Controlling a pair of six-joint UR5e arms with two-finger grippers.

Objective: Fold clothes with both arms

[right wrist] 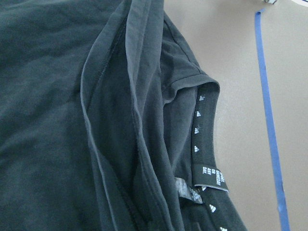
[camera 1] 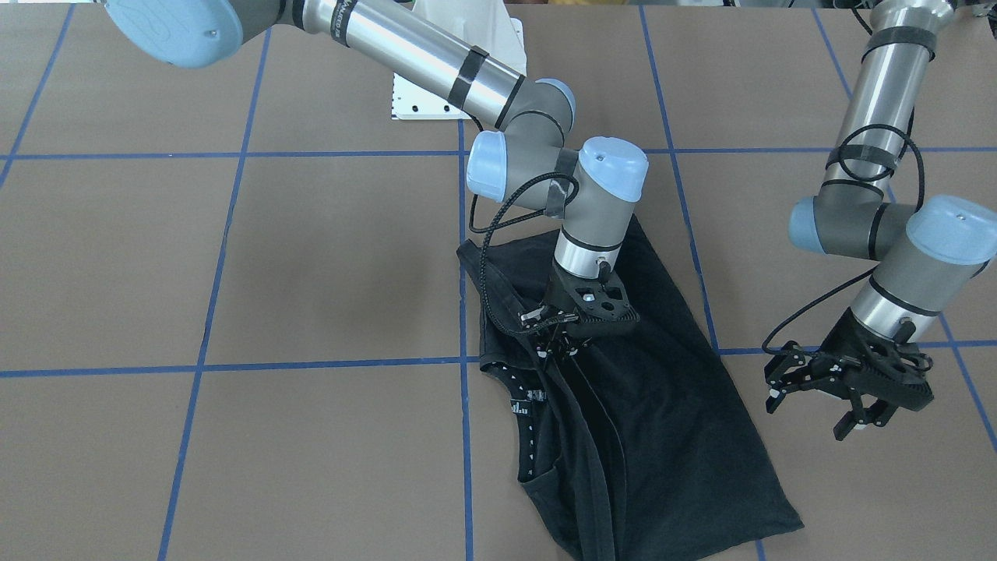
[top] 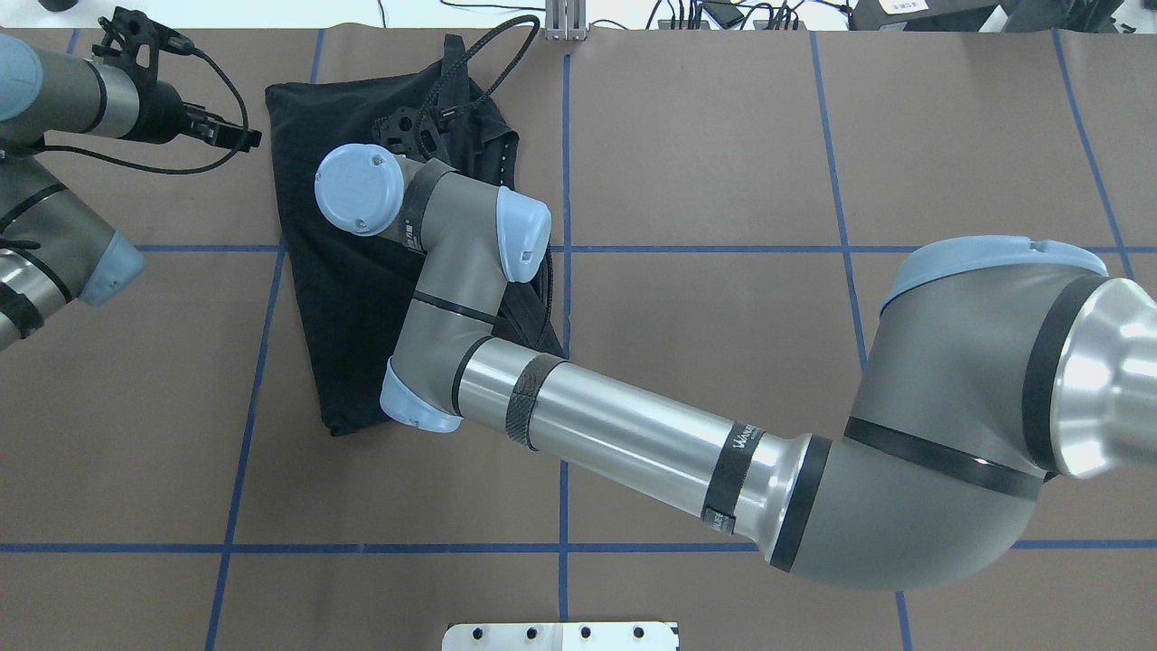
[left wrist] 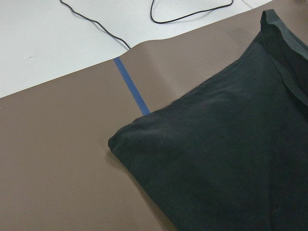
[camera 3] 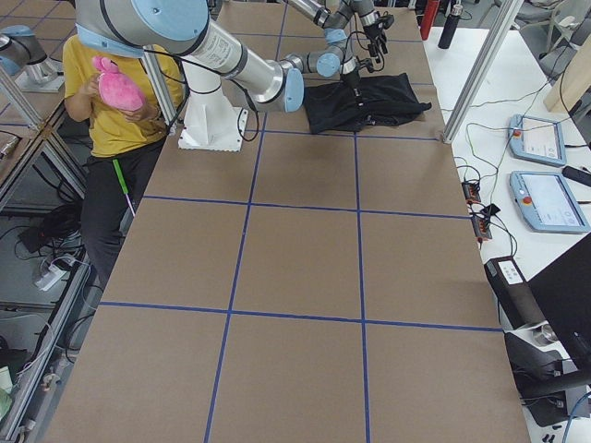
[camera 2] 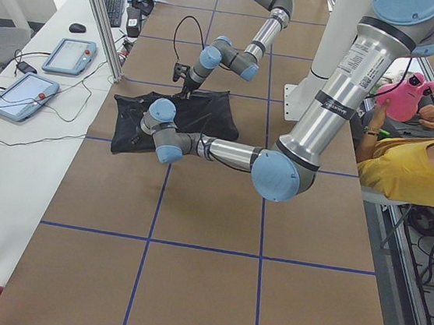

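The clothes are one black T-shirt [camera 1: 646, 421], folded lengthwise on the brown table, also in the overhead view [top: 343, 307]. Its collar with white marks and a label [right wrist: 209, 175] lies toward the table's middle. My right gripper [camera 1: 562, 348] points down onto the shirt beside the collar, its tips sunk among black folds, so open or shut does not show. In the overhead view its own wrist hides it. Just off the shirt's other long edge, my left gripper [camera 1: 810, 417] hovers open with nothing in it. A folded corner of the shirt [left wrist: 125, 139] fills the left wrist view.
Blue tape lines [camera 1: 467, 467] grid the brown table. The white mounting pedestal [camera 1: 436, 86] stands behind the shirt. A white bench with cables [left wrist: 72, 38] borders the table beside the shirt. Tablets [camera 2: 21, 93] lie there. A seated person in yellow [camera 2: 412, 169] is by the robot's base.
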